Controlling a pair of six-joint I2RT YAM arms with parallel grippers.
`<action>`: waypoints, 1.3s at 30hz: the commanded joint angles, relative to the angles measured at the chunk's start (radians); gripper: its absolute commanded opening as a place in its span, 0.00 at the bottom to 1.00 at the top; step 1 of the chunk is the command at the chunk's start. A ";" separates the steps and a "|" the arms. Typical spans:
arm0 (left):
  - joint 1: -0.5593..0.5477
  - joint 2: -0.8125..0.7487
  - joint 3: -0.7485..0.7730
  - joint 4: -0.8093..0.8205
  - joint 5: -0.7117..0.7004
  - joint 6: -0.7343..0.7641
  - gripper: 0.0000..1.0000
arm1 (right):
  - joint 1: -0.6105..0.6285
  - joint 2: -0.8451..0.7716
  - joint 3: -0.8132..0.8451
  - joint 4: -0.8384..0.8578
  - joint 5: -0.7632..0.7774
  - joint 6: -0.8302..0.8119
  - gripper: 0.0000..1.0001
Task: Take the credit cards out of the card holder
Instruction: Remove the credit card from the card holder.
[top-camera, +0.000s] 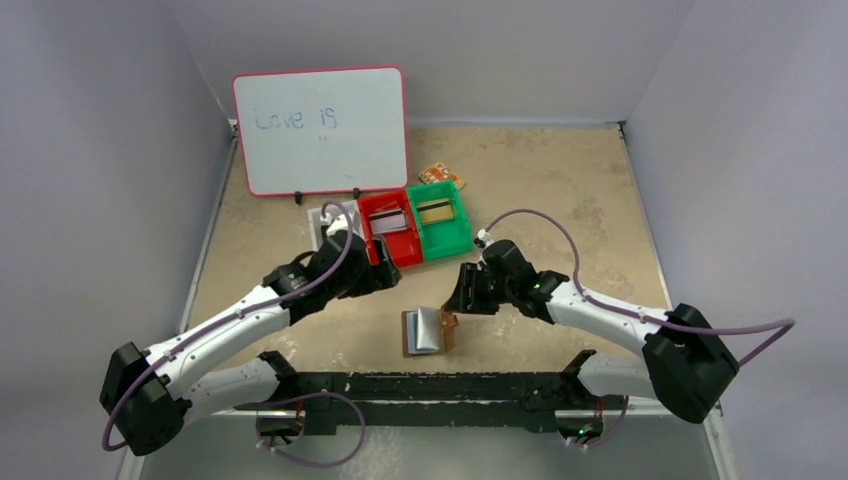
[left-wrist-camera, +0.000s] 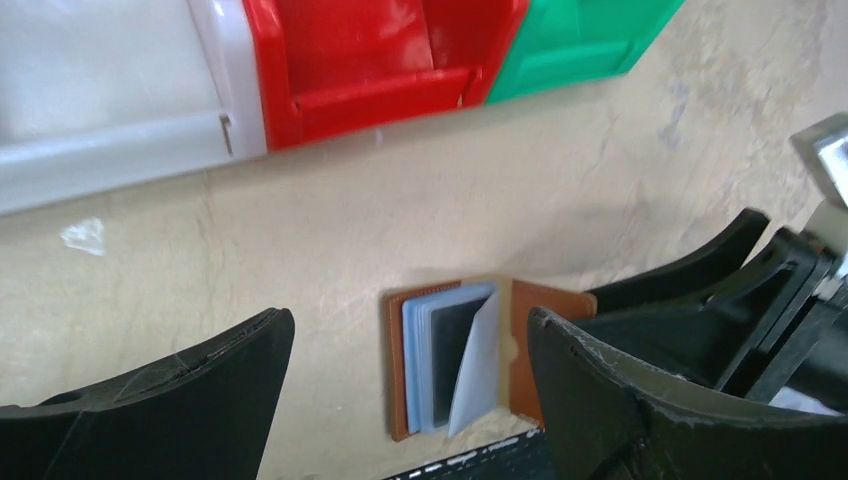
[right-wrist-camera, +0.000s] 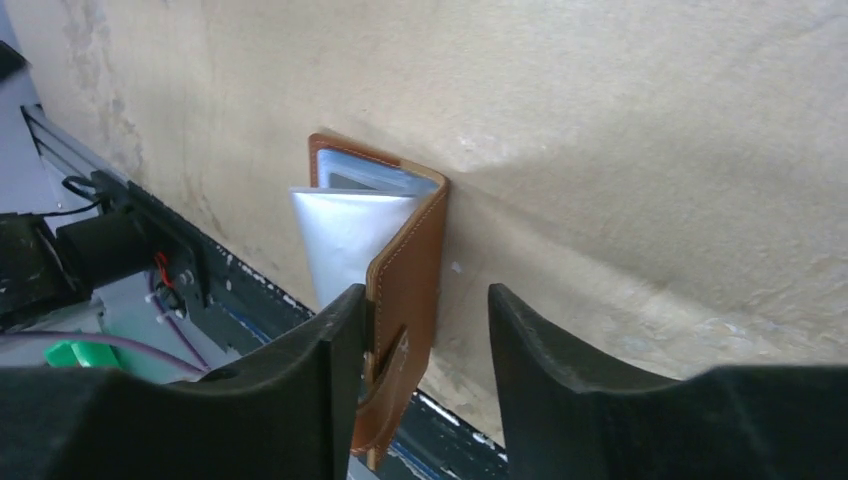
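Note:
The brown card holder (top-camera: 425, 332) lies open near the table's front edge, its pale blue-grey pockets fanned up. In the left wrist view the card holder (left-wrist-camera: 405, 370) shows a dark credit card (left-wrist-camera: 452, 340) inside a pocket. My left gripper (left-wrist-camera: 410, 320) is open and empty, hovering above and left of the holder; in the top view it (top-camera: 385, 275) sits near the red bin. My right gripper (right-wrist-camera: 425, 330) is open, its jaws straddling the holder's raised cover (right-wrist-camera: 410, 270) with the snap tab, which sits against one finger (right-wrist-camera: 335, 330). In the top view the right gripper (top-camera: 462, 300) is just right of the holder.
A red bin (top-camera: 377, 212) holds a silvery-grey card (top-camera: 392, 222). A green bin (top-camera: 450, 243) holds a gold-olive card (top-camera: 434, 211). A white bin (top-camera: 322, 222), a whiteboard (top-camera: 320, 130) and an orange packet (top-camera: 441, 175) stand behind. A black rail (top-camera: 440, 385) runs along the front edge.

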 joint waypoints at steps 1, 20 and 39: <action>-0.030 0.004 -0.074 0.207 0.153 -0.076 0.86 | -0.004 -0.042 -0.062 0.043 0.071 0.071 0.45; -0.225 0.368 -0.033 0.489 0.208 -0.122 0.80 | -0.048 0.004 -0.255 0.329 -0.017 0.158 0.35; -0.358 0.457 -0.055 0.716 0.161 -0.273 0.57 | -0.054 -0.466 -0.346 -0.002 0.284 0.416 0.53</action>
